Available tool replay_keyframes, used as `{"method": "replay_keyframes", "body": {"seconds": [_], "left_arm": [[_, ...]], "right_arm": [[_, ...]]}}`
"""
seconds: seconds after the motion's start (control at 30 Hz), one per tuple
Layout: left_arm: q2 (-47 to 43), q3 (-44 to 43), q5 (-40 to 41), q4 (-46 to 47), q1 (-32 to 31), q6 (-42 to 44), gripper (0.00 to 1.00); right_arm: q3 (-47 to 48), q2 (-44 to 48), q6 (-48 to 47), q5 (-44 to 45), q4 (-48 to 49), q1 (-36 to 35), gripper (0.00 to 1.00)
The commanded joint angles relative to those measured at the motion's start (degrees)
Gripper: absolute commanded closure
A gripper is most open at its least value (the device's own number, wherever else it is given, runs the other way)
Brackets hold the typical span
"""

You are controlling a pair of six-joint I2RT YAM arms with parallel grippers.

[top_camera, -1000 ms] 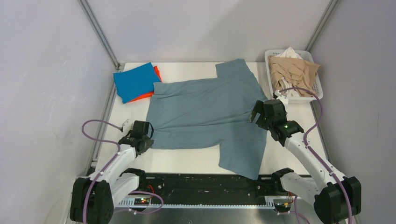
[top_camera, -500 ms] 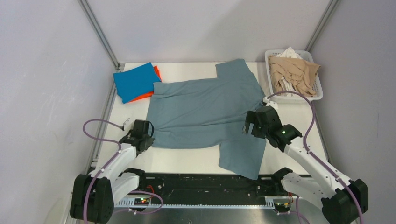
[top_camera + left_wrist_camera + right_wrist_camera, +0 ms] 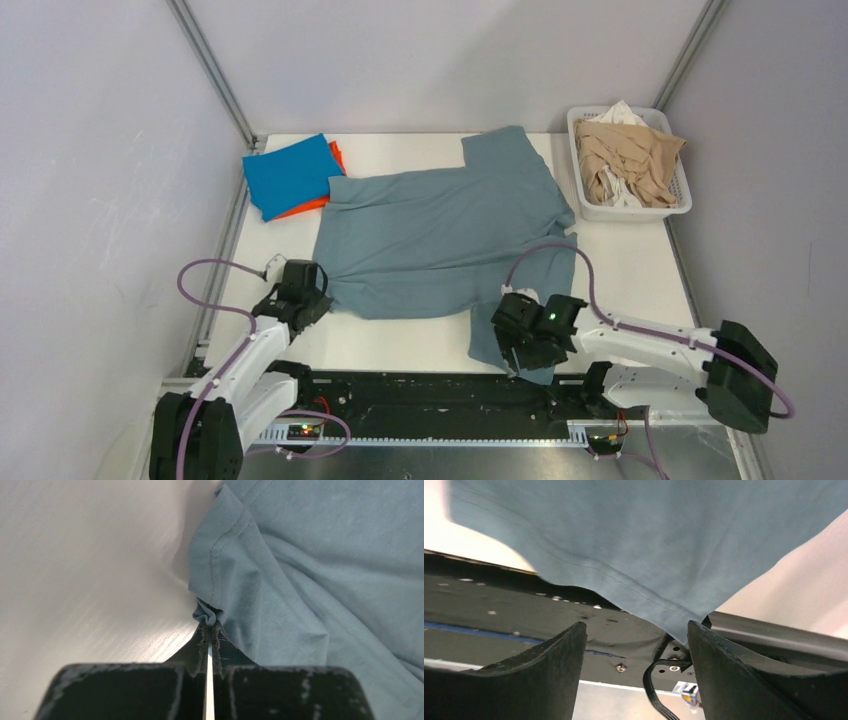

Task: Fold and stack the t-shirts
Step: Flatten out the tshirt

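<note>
A large grey-blue t-shirt lies spread on the white table, one sleeve hanging over the front edge. My left gripper is shut on the shirt's near-left hem corner; in the left wrist view the fabric bunches right at the closed tips. My right gripper hovers at the overhanging sleeve. Seen from the right wrist, its jaws stand open just below the sleeve hem, with nothing between them. A folded bright blue t-shirt rests on an orange one at the back left.
A white slatted basket holding beige and white garments stands at the back right. A black rail with cables runs below the table's front edge. Bare table lies right of the shirt.
The right arm swung from the shirt's right edge near the basket down to the near sleeve at the front edge. The left gripper closed on the hem corner.
</note>
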State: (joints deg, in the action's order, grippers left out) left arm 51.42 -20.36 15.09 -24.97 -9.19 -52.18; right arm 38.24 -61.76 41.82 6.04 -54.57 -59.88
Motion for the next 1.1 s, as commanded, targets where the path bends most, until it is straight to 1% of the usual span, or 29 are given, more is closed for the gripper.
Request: {"method": "replay_keyframes", "body": {"seconds": [0.0,0.13,0.2,0.27,0.3,0.33,0.37,0.4,0.43,0.47,0.5,0.53,0.6,0.7,0.73,0.83,0.87,0.93,1.0,1.07], "left_arm": [[-0.08,-0.37,-1.11,0.51,0.21,0.91,1.00],[-0.73,-0.04,-0.23,0.48,0.23,0.82,1.00],[-0.64,0.15,-0.24,0.47,0.23,0.64,1.00],[-0.29,0.22,-0.40,0.53,0.20,0.39,1.00],[-0.10,0.14,-0.32,0.51,0.22,0.39,1.00],[-0.09,0.10,-0.15,0.53,0.20,0.67,1.00],[-0.24,-0.04,-0.15,0.43,0.21,0.81,1.00],[-0.39,-0.12,-0.15,0.39,0.22,0.95,1.00],[-0.76,-0.16,-0.15,0.39,0.22,1.04,1.00],[-0.95,-0.19,-0.11,0.33,0.23,1.10,1.00],[-1.67,-0.09,-0.08,0.18,0.18,1.11,1.00],[-2.59,-0.06,-0.05,-0.08,0.21,0.90,1.00],[-4.93,-0.33,0.72,-3.10,0.18,-0.73,1.00],[-10.04,-0.98,2.81,-11.57,0.20,-3.45,1.00],[-13.61,-1.21,3.35,-14.79,0.21,-4.81,1.00],[-21.29,-1.99,5.92,-21.49,0.13,-7.73,1.00],[-24.90,-1.86,6.01,-23.45,0.00,-9.58,1.00],[-29.43,-1.27,4.02,-24.59,-0.27,-12.03,1.00],[-32.43,-1.48,1.65,-26.53,-0.32,-14.16,1.00],[-34.60,-3.08,1.78,-30.19,-0.30,-15.70,1.00]], "right_arm": [[-3.60,-3.80,5.18,-1.43,2.48,-1.69,0.27],[-5.32,-7.81,3.96,-3.35,9.90,-1.49,0.35],[-5.42,-10.22,3.31,-3.39,11.83,-1.01,0.38],[-5.47,-12.36,3.40,-1.79,12.30,-0.01,0.44],[-5.46,-13.07,3.51,-1.37,12.20,0.81,0.54],[-5.46,-13.04,3.81,-0.46,12.07,1.12,0.60],[-5.46,-12.65,3.93,-0.04,11.58,1.70,0.70],[-5.46,-11.49,3.96,0.69,11.23,2.01,0.75],[-5.46,-10.73,3.99,1.01,10.51,2.58,0.84],[-5.46,-8.90,4.02,1.43,10.08,2.89,0.88],[-5.46,-7.94,3.72,1.52,9.28,3.51,0.96],[-5.41,-5.83,3.36,1.27,8.85,3.74,0.98],[-5.21,-2.77,2.19,-0.42,7.33,4.25,1.00],[-4.88,0.63,1.37,-3.95,3.34,4.09,1.00],[-4.59,2.11,1.38,-4.65,2.50,3.90,1.00],[-3.30,5.06,1.47,-10.58,-1.15,2.79,1.00],[-2.61,5.59,1.27,-11.61,-2.63,2.10,1.00],[-1.43,6.58,0.25,-13.40,-6.00,1.15,1.00],[0.09,7.00,-0.46,-13.21,-10.17,0.03,1.00],[1.63,7.34,-0.45,-12.69,-13.48,-0.88,1.00]]}}
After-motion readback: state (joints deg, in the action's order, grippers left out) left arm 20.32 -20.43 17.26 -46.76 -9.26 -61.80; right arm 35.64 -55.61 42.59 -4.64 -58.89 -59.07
